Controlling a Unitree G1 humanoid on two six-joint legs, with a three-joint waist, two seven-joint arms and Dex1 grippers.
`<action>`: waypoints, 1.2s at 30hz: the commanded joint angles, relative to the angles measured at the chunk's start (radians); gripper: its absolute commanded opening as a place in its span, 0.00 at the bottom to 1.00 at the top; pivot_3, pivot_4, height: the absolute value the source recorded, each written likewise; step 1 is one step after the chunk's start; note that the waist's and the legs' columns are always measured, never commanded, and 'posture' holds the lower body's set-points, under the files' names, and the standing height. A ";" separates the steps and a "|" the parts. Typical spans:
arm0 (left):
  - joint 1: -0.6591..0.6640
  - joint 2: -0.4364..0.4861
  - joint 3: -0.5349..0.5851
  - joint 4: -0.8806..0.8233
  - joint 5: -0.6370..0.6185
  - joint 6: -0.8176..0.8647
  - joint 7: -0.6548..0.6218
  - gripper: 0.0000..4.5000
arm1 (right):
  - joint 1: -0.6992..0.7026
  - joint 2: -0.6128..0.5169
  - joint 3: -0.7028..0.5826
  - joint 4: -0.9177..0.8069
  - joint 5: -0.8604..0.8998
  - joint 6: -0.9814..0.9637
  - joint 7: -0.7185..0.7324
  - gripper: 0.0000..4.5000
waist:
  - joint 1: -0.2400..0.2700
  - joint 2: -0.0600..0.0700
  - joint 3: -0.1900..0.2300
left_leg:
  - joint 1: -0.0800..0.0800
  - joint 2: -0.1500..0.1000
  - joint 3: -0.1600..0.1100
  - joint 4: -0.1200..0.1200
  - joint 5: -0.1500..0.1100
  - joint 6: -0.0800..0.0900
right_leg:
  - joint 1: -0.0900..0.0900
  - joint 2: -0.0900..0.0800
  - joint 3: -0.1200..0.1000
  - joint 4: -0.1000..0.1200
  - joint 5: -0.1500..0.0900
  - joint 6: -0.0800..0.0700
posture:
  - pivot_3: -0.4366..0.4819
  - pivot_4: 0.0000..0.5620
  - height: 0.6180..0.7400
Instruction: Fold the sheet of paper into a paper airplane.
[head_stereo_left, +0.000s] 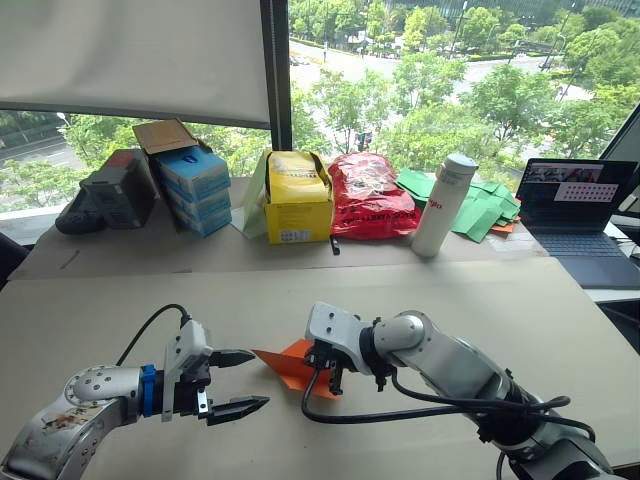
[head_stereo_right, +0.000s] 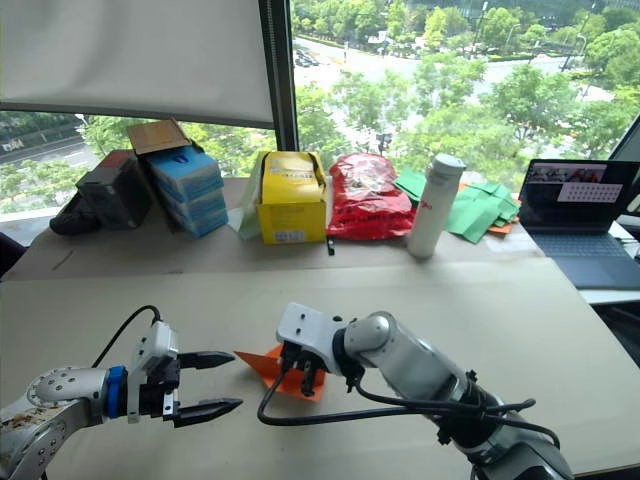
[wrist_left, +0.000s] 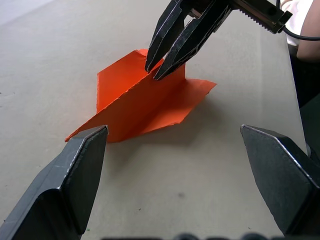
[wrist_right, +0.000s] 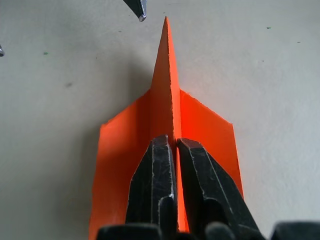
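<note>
The sheet of paper, bright orange, is folded into a pointed paper airplane (head_stereo_left: 290, 365) lying on the table's front middle, its nose toward my left gripper. My right gripper (head_stereo_left: 332, 375) is shut on the upright centre fold (wrist_right: 167, 100), with the wings (wrist_right: 207, 127) spread flat on either side. In the left wrist view the paper airplane (wrist_left: 135, 102) lies ahead, with the right gripper (wrist_left: 157, 70) pinching its ridge from above. My left gripper (head_stereo_left: 245, 380) stands open just left of the nose, holding nothing and not touching the paper.
Along the back of the table (head_stereo_left: 520, 310) stand a dark bag (head_stereo_left: 105, 195), blue boxes (head_stereo_left: 195, 185), a yellow box (head_stereo_left: 297, 195), a red bag (head_stereo_left: 370, 195), a white bottle (head_stereo_left: 443, 205), green paper pieces (head_stereo_left: 480, 205) and a laptop (head_stereo_left: 580, 215).
</note>
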 joint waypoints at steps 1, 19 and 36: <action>-0.010 -0.001 0.019 -0.013 -0.002 -0.021 -0.008 1.00 | -0.013 0.002 -0.002 -0.020 -0.007 -0.005 -0.002 0.01 | -0.001 0.000 0.000 | 0.000 0.000 0.000 0.000 0.000 0.000 | 0.000 0.000 0.000 0.000 0.000 0.000 | 0.48 0.27 1.00; -0.114 -0.027 0.016 -0.037 -0.041 0.015 0.018 1.00 | 0.022 -0.058 -0.263 -0.048 0.050 0.059 -0.045 0.01 | 0.005 0.000 0.000 | 0.000 0.000 0.000 0.000 0.000 0.000 | 0.000 0.000 0.000 0.000 0.000 0.000 | 0.48 0.27 1.00; -0.310 -0.128 -0.061 -0.140 -0.134 0.125 0.159 1.00 | 0.148 -0.084 -0.730 0.112 -0.079 0.275 -0.436 0.01 | 0.013 0.000 0.001 | -0.001 0.000 0.001 0.000 0.000 0.000 | 0.001 0.007 0.003 -0.001 0.000 0.001 | 0.48 0.27 1.00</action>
